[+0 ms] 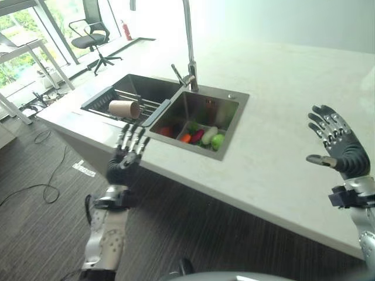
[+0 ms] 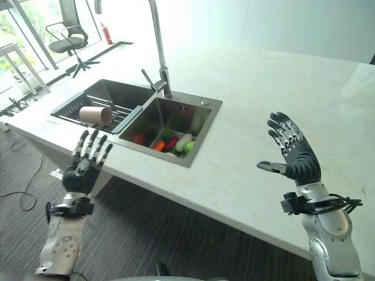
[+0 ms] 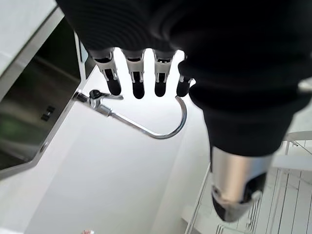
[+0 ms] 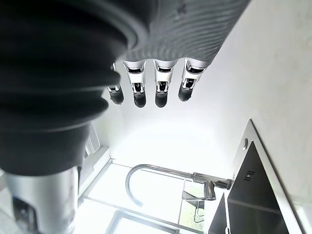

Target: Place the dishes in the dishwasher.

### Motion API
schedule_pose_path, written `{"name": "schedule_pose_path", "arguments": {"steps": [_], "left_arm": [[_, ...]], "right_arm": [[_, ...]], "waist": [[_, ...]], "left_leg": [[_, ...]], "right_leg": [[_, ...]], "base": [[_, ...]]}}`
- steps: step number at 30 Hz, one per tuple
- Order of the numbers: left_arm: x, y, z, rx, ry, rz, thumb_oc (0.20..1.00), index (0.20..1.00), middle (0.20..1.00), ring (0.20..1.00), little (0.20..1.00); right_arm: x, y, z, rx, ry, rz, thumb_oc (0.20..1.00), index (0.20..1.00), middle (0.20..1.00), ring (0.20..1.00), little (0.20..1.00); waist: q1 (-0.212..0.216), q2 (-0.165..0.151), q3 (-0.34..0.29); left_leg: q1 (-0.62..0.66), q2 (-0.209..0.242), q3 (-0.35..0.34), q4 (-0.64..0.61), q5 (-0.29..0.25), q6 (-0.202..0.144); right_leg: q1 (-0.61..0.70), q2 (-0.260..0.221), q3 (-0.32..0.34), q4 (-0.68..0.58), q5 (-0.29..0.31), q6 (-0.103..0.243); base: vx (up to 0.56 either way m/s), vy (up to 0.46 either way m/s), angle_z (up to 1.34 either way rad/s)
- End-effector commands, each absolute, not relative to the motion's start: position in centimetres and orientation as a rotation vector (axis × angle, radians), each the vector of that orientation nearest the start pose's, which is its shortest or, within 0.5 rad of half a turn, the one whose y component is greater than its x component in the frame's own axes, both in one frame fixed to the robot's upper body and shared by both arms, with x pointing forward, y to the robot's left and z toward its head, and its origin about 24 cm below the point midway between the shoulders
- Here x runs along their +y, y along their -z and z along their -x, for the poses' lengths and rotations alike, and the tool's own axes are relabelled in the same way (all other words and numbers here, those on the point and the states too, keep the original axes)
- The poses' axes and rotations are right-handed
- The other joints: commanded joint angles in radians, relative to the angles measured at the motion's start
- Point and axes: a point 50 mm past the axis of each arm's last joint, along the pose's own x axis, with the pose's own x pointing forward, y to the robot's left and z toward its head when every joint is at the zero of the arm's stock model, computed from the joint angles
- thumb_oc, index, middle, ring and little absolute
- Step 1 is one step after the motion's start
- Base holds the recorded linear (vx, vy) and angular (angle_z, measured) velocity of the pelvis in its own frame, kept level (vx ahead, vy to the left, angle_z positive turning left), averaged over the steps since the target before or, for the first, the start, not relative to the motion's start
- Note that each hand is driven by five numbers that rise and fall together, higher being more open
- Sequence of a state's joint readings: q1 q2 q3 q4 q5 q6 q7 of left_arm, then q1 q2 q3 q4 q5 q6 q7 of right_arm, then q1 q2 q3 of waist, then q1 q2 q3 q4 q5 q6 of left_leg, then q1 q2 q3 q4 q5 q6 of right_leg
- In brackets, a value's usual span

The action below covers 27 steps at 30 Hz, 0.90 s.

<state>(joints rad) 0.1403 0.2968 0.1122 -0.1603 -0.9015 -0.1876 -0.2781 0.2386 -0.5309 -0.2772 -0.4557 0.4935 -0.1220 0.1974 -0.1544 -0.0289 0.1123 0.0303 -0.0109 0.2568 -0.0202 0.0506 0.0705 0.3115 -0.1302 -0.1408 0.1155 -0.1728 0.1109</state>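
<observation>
A tan cup (image 1: 125, 109) lies on its side on a dark drain rack (image 1: 101, 100) across the left basin of the steel sink (image 1: 231, 96). My left hand (image 1: 125, 159) is raised in front of the counter's near edge, just below the rack, fingers straight and holding nothing. My right hand (image 2: 295, 153) hovers open over the pale counter (image 2: 252, 105) to the right of the sink, thumb spread. The left wrist view has that hand's fingers (image 3: 137, 80) straight; the right wrist view has my right fingers (image 4: 163, 84) straight too.
The right basin holds vegetables (image 1: 202, 136) in orange, red, white and green. A tall curved faucet (image 1: 189, 41) rises behind the sink. An office chair (image 1: 92, 32) and a white table (image 1: 23, 52) stand on the floor at the far left.
</observation>
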Motion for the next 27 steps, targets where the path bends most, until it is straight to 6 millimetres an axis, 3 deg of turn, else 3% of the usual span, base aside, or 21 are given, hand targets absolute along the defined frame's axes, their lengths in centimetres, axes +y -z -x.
{"name": "schedule_pose_path", "arguments": {"steps": [1, 2, 3, 6, 7, 9, 11, 12, 14, 16, 20, 23, 25, 26, 27], "left_arm": [[22.6, -12.7, -22.1, -0.469, 0.266, 0.444, 1.0, 1.0, 1.0, 1.0, 1.0], [22.7, -13.2, -22.2, -0.479, 0.276, 0.427, 1.0, 1.0, 1.0, 1.0, 1.0], [22.7, -13.5, -22.1, -0.484, 0.284, 0.421, 1.0, 1.0, 1.0, 1.0, 1.0], [23.7, -14.7, -21.4, -0.54, 0.238, 0.342, 1.0, 1.0, 1.0, 1.0, 1.0], [23.9, -15.3, -21.2, -0.568, 0.223, 0.327, 1.0, 1.0, 1.0, 1.0, 1.0], [23.5, -16.7, -21.3, -0.619, 0.253, 0.31, 1.0, 1.0, 1.0, 1.0, 1.0], [23.1, -17.0, -21.4, -0.639, 0.269, 0.298, 1.0, 1.0, 1.0, 1.0, 1.0], [22.7, -17.3, -21.5, -0.659, 0.271, 0.281, 1.0, 1.0, 1.0, 1.0, 1.0], [22.6, -17.6, -21.7, -0.676, 0.288, 0.296, 1.0, 1.0, 1.0, 1.0, 1.0], [22.9, -17.5, -21.9, -0.669, 0.275, 0.334, 1.0, 1.0, 1.0, 1.0, 1.0], [23.2, -17.4, -22.1, -0.667, 0.257, 0.338, 1.0, 1.0, 1.0, 1.0, 1.0], [23.2, -17.6, -22.1, -0.682, 0.261, 0.345, 1.0, 1.0, 1.0, 1.0, 1.0], [23.1, -17.8, -21.8, -0.701, 0.27, 0.354, 1.0, 1.0, 1.0, 1.0, 1.0], [23.2, -17.8, -21.6, -0.708, 0.268, 0.355, 1.0, 1.0, 1.0, 1.0, 1.0], [23.4, -17.6, -21.2, -0.727, 0.256, 0.362, 1.0, 1.0, 1.0, 1.0, 1.0]], "right_arm": [[-26.0, -18.2, -19.3, -0.572, -0.048, 0.158, 1.0, 1.0, 1.0, 1.0, 1.0], [-26.0, -17.9, -19.0, -0.569, -0.032, 0.167, 1.0, 1.0, 1.0, 1.0, 1.0], [-25.9, -17.8, -19.0, -0.566, -0.021, 0.172, 1.0, 1.0, 1.0, 1.0, 1.0], [-25.1, -17.1, -19.7, -0.559, -0.039, 0.141, 1.0, 1.0, 1.0, 1.0, 1.0], [-24.9, -17.1, -19.9, -0.555, -0.041, 0.136, 1.0, 1.0, 1.0, 1.0, 1.0], [-25.5, -17.4, -20.2, -0.553, 0.006, 0.158, 1.0, 1.0, 1.0, 1.0, 1.0], [-25.7, -17.8, -20.3, -0.564, 0.024, 0.161, 1.0, 1.0, 1.0, 1.0, 1.0], [-25.6, -17.9, -20.7, -0.576, 0.029, 0.158, 1.0, 1.0, 1.0, 1.0, 1.0], [-26.0, -18.0, -20.7, -0.581, 0.064, 0.152, 1.0, 1.0, 1.0, 1.0, 1.0], [-26.0, -18.1, -20.9, -0.582, 0.081, 0.158, 1.0, 1.0, 1.0, 1.0, 1.0], [-25.8, -18.1, -21.2, -0.587, 0.093, 0.152, 1.0, 1.0, 1.0, 1.0, 1.0], [-26.2, -18.1, -21.1, -0.589, 0.114, 0.171, 1.0, 1.0, 1.0, 1.0, 1.0], [-26.7, -18.7, -21.1, -0.6, 0.134, 0.186, 1.0, 1.0, 1.0, 1.0, 1.0], [-26.8, -18.9, -21.2, -0.605, 0.132, 0.187, 1.0, 1.0, 1.0, 1.0, 1.0], [-26.6, -18.9, -21.3, -0.608, 0.115, 0.19, 1.0, 1.0, 1.0, 1.0, 1.0]], "waist": [[0.054, 0.009, -0.018], [0.054, 0.011, -0.017], [0.057, 0.011, -0.017], [0.097, 0.027, -0.013], [0.102, 0.026, -0.01], [0.1, 0.007, -0.006], [0.1, -0.003, -0.002], [0.103, 0.004, -0.004], [0.086, 0.007, -0.009], [0.082, 0.015, -0.018], [0.062, 0.034, -0.026], [0.052, 0.031, -0.022], [0.07, 0.021, -0.007], [0.073, 0.02, -0.007], [0.076, 0.021, -0.015]], "left_leg": [[0.022, 0.194, -0.016, -0.067, -0.008, -0.165], [0.032, 0.169, -0.02, -0.067, -0.016, -0.15], [0.035, 0.157, -0.025, -0.067, -0.022, -0.142], [0.077, 0.146, 0.024, -0.067, -0.045, -0.134], [0.083, 0.145, 0.049, -0.067, -0.05, -0.133], [0.076, 0.122, 0.045, -0.067, -0.05, -0.142], [0.069, 0.108, 0.042, -0.067, -0.054, -0.145], [0.061, 0.12, 0.065, -0.067, -0.042, -0.15], [0.048, 0.116, 0.069, -0.067, -0.04, -0.162], [0.043, 0.115, 0.1, -0.067, -0.036, -0.159], [0.052, 0.1, 0.127, -0.067, -0.049, -0.147], [0.066, 0.078, 0.156, -0.041, -0.059, -0.145], [0.004, 0.077, 0.068, 0.074, -0.072, -0.163], [-0.006, 0.087, 0.061, 0.078, -0.073, -0.164], [0.024, 0.144, 0.024, 0.034, -0.059, -0.178]], "right_leg": [[-0.124, -0.074, -0.026, 0.0, 0.092, 0.076], [-0.163, -0.101, -0.038, 0.068, 0.152, 0.088], [-0.18, -0.113, -0.045, 0.092, 0.172, 0.091], [-0.209, -0.162, -0.202, 0.135, 0.207, 0.089], [-0.212, -0.113, -0.246, 0.086, 0.178, 0.085], [-0.207, 0.021, -0.245, -0.076, 0.154, 0.038], [-0.213, 0.037, -0.239, -0.106, 0.176, 0.032], [-0.195, 0.043, -0.262, -0.144, 0.146, 0.006], [-0.18, 0.067, -0.209, -0.201, 0.14, -0.003], [-0.172, 0.068, -0.219, -0.203, 0.133, -0.005], [-0.164, 0.087, -0.178, -0.203, 0.117, -0.015], [-0.153, 0.08, -0.165, -0.203, 0.115, -0.02], [-0.146, 0.069, -0.117, -0.203, 0.114, -0.028], [-0.151, 0.065, -0.106, -0.203, 0.117, -0.031], [-0.163, 0.057, -0.074, -0.203, 0.116, -0.032]], "base": [[0.32, 0.336, 1.02], [0.27, 0.291, 0.89], [0.27, 0.281, 0.33], [0.19, 0.199, -0.14], [0.12, 0.094, -1.36], [0.05, -0.023, -1.56], [-0.07, -0.084, -0.04], [-0.13, -0.119, 0.03], [-0.14, -0.111, -0.17], [-0.14, -0.081, -0.01], [-0.11, -0.052, -0.02], [-0.05, -0.011, -0.1], [-0.03, 0.03, -0.04], [0.05, 0.239, -0.46], [0.07, 0.27, -0.61]]}}
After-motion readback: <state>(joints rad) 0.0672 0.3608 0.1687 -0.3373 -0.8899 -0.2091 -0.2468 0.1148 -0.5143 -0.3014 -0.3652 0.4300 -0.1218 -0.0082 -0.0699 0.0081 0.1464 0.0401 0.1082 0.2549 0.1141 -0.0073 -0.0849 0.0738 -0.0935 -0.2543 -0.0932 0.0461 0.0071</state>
